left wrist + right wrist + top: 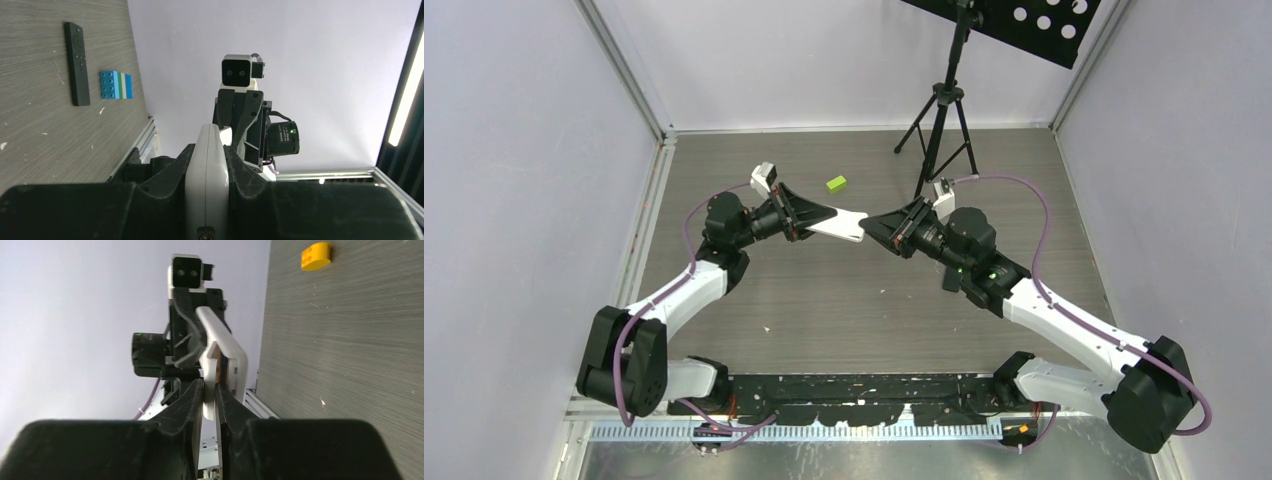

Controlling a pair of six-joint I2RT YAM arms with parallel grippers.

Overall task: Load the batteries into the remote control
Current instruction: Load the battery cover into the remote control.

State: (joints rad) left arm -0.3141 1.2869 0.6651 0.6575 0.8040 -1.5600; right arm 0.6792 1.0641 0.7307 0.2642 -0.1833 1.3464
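The remote control (844, 224) is a white, slim body held in the air between both arms. My left gripper (827, 216) is shut on one end of it; in the left wrist view the remote (206, 165) stands edge-on, clamped between the black fingers (170, 172). My right gripper (876, 225) is shut on the other end. In the right wrist view its fingertips pinch a thin white edge of the remote (209, 390), with a brownish inner part showing beside it. No batteries are in view.
A small green block (836, 183) lies on the table behind the grippers. A black tripod (939, 120) stands at the back right. The left wrist view shows a black remote (76, 63) and a blue-green brick (116, 84) on the table. The right wrist view shows a yellow piece (316, 256).
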